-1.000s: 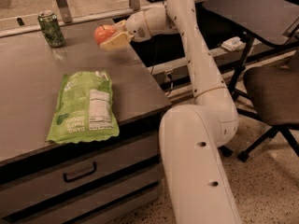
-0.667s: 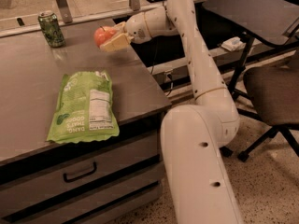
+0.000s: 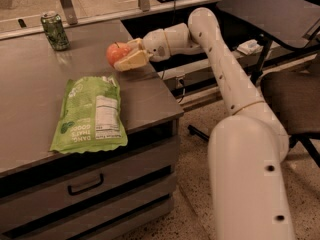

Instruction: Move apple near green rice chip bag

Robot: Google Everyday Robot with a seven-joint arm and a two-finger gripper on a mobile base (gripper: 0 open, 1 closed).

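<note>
The white arm's gripper (image 3: 126, 54) sits at upper centre of the frame, its fingers closed around the small round red-orange apple (image 3: 115, 53), seemingly just clear of the grey counter (image 3: 30, 84). The large flat light-green crinkly rice chip bag (image 3: 91, 114) lies lower left, near but apart. Best to carry the apple low toward the bag's upper edge, set it beside the bag rather than on it, and release gently so it doesn't roll

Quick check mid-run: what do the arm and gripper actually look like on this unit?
The arm is smooth glossy white tubes with rounded joints and small dark dots on the casing; no loose cables show. The gripper, over the table near its right edge at the apple, has cream wedge-shaped fingers.
</note>
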